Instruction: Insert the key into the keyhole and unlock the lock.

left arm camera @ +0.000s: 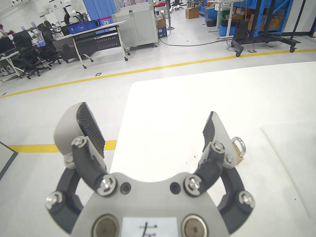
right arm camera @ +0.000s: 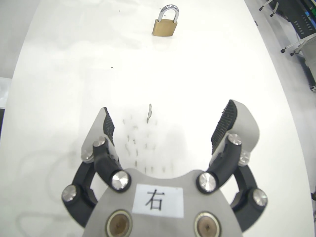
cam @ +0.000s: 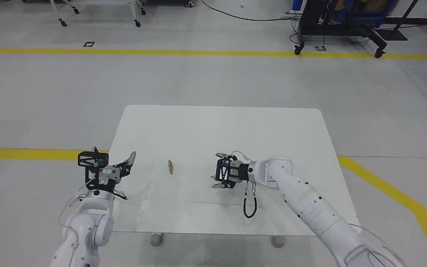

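Note:
A brass padlock (cam: 171,165) with a closed silver shackle lies on the white table (cam: 267,133), between the two arms. In the right wrist view the padlock (right arm camera: 165,24) sits well ahead of my right gripper (right arm camera: 167,108), which is open and low over the table. A small thin silver key (right arm camera: 149,113) lies on the table just in front of its fingertips, slightly toward one finger. My left gripper (left arm camera: 147,114) is open and holds nothing at the table's left edge; the padlock (left arm camera: 238,150) peeks out behind one of its fingers. From above, the left gripper (cam: 125,175) and right gripper (cam: 217,171) flank the padlock.
A black cable loop (cam: 250,203) hangs from the right arm over the table's front part. The table surface (right arm camera: 138,149) under the right gripper shows small dark scuff marks. Bare tabletop stretches behind the padlock.

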### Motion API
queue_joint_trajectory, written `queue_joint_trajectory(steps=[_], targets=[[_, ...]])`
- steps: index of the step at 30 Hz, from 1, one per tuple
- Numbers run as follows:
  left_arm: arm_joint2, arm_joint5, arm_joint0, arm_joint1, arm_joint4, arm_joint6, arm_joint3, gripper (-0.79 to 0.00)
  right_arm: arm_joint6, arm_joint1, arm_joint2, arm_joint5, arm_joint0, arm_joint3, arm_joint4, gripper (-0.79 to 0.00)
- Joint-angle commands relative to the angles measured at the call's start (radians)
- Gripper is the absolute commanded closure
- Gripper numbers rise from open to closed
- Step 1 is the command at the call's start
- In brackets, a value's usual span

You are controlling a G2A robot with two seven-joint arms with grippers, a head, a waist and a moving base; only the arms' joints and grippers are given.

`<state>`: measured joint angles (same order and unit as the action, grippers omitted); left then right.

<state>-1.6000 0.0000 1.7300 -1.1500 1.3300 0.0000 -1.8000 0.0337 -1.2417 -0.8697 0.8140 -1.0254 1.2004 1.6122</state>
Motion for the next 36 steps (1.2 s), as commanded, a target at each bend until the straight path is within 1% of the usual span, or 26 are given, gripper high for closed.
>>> queue_joint_trajectory(steps=[1,2,5,6,8,11,12,14,21,26,31,36], targets=[[0.0,0.0,0.0,0.0,0.0,0.0,0.0,-0.785,0.003,-0.007,0.016,0.025,0.026,-0.034,-0.016,-0.456],[0.0,0.0,0.0,0.0,0.0,0.0,0.0,-0.785,0.004,-0.011,0.026,0.037,0.037,-0.049,-0.022,-0.391],[0.0,0.0,0.0,0.0,0.0,0.0,0.0,-0.785,0.012,-0.021,0.054,0.066,0.062,-0.086,-0.03,-0.326],[0.0,0.0,0.0,0.0,0.0,0.0,0.0,-0.785,0.005,-0.024,0.065,0.074,0.069,-0.099,-0.028,-0.317],[0.0,0.0,0.0,0.0,0.0,0.0,0.0,-0.785,-0.011,-0.034,0.083,0.074,0.085,-0.127,-0.037,-0.274],[0.0,0.0,0.0,0.0,0.0,0.0,0.0,-0.785,-0.039,-0.05,0.106,0.069,0.109,-0.169,-0.067,-0.182],[0.0,0.0,0.0,0.0,0.0,0.0,0.0,-0.785,-0.045,-0.055,0.113,0.067,0.116,-0.179,-0.074,-0.139],[0.0,0.0,0.0,0.0,0.0,0.0,0.0,-0.785,-0.045,-0.062,0.126,0.068,0.127,-0.192,-0.083,0.0],[0.0,0.0,0.0,0.0,0.0,0.0,0.0,-0.785,-0.01,-0.066,0.144,0.07,0.139,-0.198,-0.057,0.0],[0.0,0.0,0.0,0.0,0.0,0.0,0.0,-0.785,0.052,-0.048,0.131,0.044,0.114,-0.145,0.005,0.0],[0.0,0.0,0.0,0.0,0.0,0.0,0.0,-0.785,0.118,-0.022,0.103,0.006,0.06,-0.072,0.065,0.0],[0.0,0.0,0.0,0.0,0.0,0.0,0.0,-0.785,0.122,-0.02,0.1,0.005,0.056,-0.069,0.068,0.0]])
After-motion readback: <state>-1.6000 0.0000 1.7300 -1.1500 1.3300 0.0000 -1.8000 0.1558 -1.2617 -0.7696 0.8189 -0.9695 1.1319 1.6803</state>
